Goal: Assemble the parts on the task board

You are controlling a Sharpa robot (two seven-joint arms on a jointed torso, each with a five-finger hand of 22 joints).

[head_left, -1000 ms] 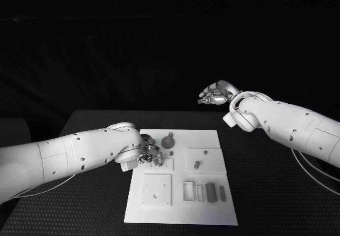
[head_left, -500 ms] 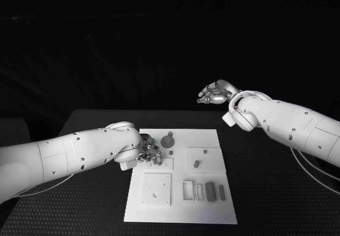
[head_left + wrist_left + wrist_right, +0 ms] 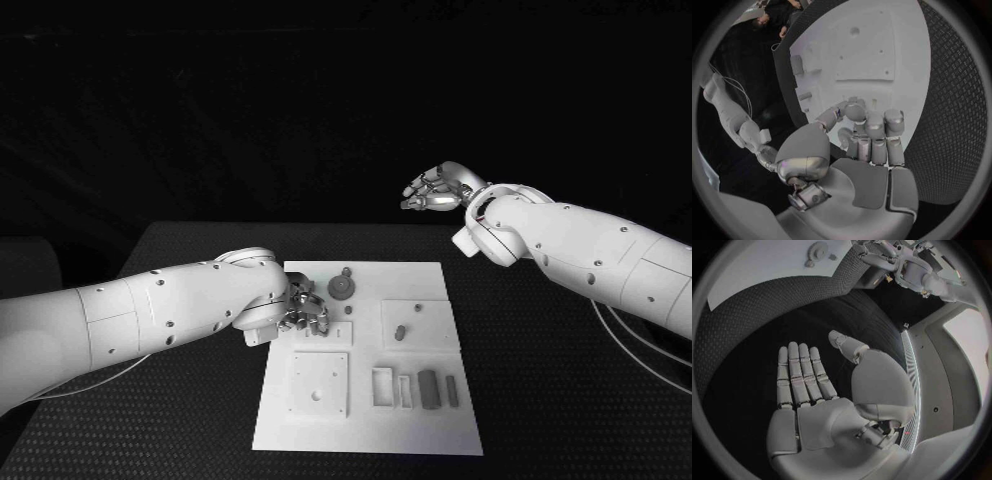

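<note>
1. Black textured desk (image 3: pixel 188 420) under a dark backdrop in the head view, carrying the white task board (image 3: pixel 368 425) at its middle. Near-right part of the board: a row of small grey parts (image 3: pixel 428 389) beside a slotted holder. Far end: a round part (image 3: pixel 342 288), and right of centre a small peg (image 3: pixel 400 333) on a raised square plate. Left hand (image 3: pixel 303 312) low over the board's left edge, fingers curled downward; whether anything is pinched cannot be told. Right hand (image 3: pixel 440 188) raised well above and beyond the desk's far edge, right of the board, grasping nothing.

2. Left wrist view: left hand (image 3: pixel 861 150) with fingers (image 3: pixel 875 125) bent inward and bunched together just over the task board (image 3: pixel 907 75); anything held between them cannot be made out. Beyond the fingertips, a square white plate (image 3: pixel 867 55) with small holes.

3. Right wrist view: right hand (image 3: pixel 817 390) flat and released, fingers (image 3: pixel 798 370) straight and side by side, thumb spread apart, out past the desk's far edge. Task board (image 3: pixel 754 270) far off, with the round part (image 3: pixel 817 250) on it.
</note>
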